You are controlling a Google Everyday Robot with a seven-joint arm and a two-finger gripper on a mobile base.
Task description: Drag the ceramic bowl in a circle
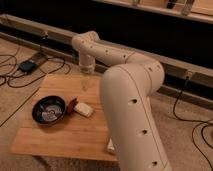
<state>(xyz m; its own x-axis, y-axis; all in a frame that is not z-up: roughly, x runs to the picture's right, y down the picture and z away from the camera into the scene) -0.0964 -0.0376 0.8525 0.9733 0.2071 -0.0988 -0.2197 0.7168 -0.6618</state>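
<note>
Toward the left side of the low wooden table point(65, 137), the ceramic bowl point(48, 110): round, shallow, dark-glazed on the outside, pale white-blue pattern inside, upright on the boards, near the left edge and back from the front edge. Just to its right, a small reddish-brown object point(73, 104), touching or nearly touching the bowl's rim; cannot tell which. Next along, a small white rectangular block point(84, 109), lying flat, close against the reddish-brown piece. Over the far edge of the table, about midway along it, the gripper point(85, 81), pointing straight down from a short wrist, jaws spread wide with nothing between them, well apart from the bowl and from both small items. Contact with the wood or a gap above it: impossible to tell. Behind and above, the white arm point(131, 107), rising from the wrist to a bend at the back, then sweeping right and forward as a thick link dotted with small holes, filling the right foreground and hiding the table's right-hand corner. At the front edge, half hidden by that link, a small pale thing point(110, 146), too little visible to name. On the carpet left of the table, dark cables point(10, 62) and a small dark box point(26, 65). Along the back, a pale rail point(190, 70) against a dark wall.
</note>
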